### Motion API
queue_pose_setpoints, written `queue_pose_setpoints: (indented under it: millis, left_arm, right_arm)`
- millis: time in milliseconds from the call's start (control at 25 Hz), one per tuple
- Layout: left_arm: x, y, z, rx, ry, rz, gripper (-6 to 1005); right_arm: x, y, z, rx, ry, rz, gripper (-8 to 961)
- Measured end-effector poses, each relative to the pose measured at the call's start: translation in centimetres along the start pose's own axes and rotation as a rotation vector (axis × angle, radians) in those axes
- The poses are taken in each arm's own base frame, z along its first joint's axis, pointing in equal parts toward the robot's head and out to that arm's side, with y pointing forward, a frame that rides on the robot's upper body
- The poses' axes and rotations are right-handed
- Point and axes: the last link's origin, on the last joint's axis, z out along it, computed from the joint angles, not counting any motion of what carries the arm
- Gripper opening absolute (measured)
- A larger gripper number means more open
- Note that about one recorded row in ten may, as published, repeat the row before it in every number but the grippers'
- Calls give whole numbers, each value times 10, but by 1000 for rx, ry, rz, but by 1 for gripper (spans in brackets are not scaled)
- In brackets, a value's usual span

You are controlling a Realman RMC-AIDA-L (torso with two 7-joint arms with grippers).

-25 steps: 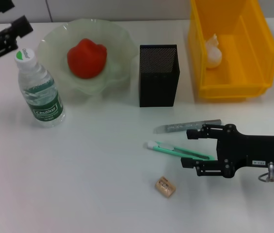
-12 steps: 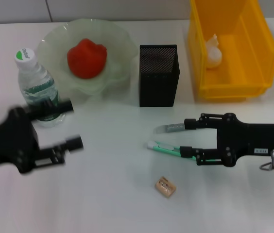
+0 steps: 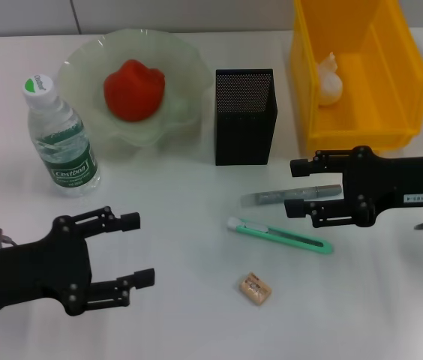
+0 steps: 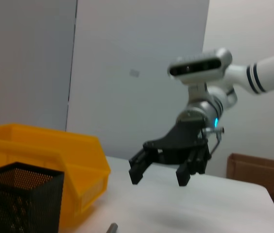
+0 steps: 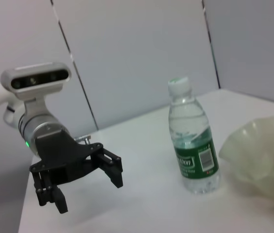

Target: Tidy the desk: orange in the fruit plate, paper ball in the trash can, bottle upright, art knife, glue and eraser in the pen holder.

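The orange (image 3: pixel 133 90) lies in the pale green fruit plate (image 3: pixel 84 67). The bottle (image 3: pixel 61 139) stands upright at the left. The paper ball (image 3: pixel 329 81) lies in the yellow bin (image 3: pixel 361 124). The black mesh pen holder (image 3: pixel 245 116) stands mid-table. The grey glue stick (image 3: pixel 271 197), the green art knife (image 3: pixel 279 235) and the tan eraser (image 3: pixel 255 289) lie in front of it. My right gripper (image 3: pixel 294 187) is open, its fingers on either side of the glue stick's right end. My left gripper (image 3: pixel 140 249) is open and empty at the front left.
The left wrist view shows the right gripper (image 4: pixel 159 170), the bin (image 4: pixel 40 150) and the pen holder (image 4: pixel 15 199). The right wrist view shows the left gripper (image 5: pixel 86 179), the bottle (image 5: pixel 193 145) and the plate (image 5: pixel 258 155).
My left arm swung from the back left corner down to the front left. My right gripper rose a little.
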Motion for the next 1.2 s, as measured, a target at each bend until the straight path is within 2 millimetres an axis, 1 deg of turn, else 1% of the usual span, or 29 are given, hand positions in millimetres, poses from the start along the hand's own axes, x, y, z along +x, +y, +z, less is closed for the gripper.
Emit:
queue_pose_setpoints:
  millis: [120,160,240,280,360,400,480,560,600,640,680,720,960,1040,1080,1120,1200]
  left_arm:
    - [-5,1,6,4,-17,7,785]
    - [-5,1,6,4,-17,7,785]
    - [-7,1,8,3,-31,4,784]
    - [-8,1,9,2,-37,4,784]
    - [-9,1,10,1,-41,3,784]
    - [-9,1,10,1,-41,3,784]
    - [-10,1,11,-1,-54,1,783]
    - [-11,0,11,2,-56,0,783]
    - [-11,0,11,4,-57,-2,783]
    - [-12,1,12,5,-57,-5,783]
    - [-13,1,13,5,-56,-13,783]
    - [-13,1,13,5,-56,-13,783]
    - [-15,-1,14,19,-64,-26,783]
    - [-15,-2,14,24,-65,-27,783]
    - [-15,-2,14,27,-66,-27,783]
    - [-16,-2,14,29,-68,-28,783]
    - [-16,-2,14,31,-73,-29,783]
  right_arm:
    - [-13,-7,0,-10,82,-6,738]
    - [-13,-7,0,-10,82,-6,737]
    - [-21,-10,2,-25,134,-4,737]
    - [-29,-13,6,-40,189,-11,737]
    - [-33,-14,8,-45,215,-16,737]
    - [-39,-15,15,-66,278,-29,737]
    - [-46,-15,25,-91,341,-40,738]
    - [-53,-15,34,-108,385,-54,738]
    - [-53,-15,34,-108,385,-54,738]
    - [-56,-14,40,-116,409,-64,738]
    - [-62,-13,52,-127,460,-82,738]
    - [-62,-13,52,-127,460,-82,737]
    - [-71,-14,84,-100,612,-135,738]
    - [-71,-13,94,-90,657,-158,738]
    - [-70,-12,103,-83,694,-182,738]
    - [-70,-12,103,-83,694,-182,734]
    - [-69,-12,110,-72,725,-205,727]
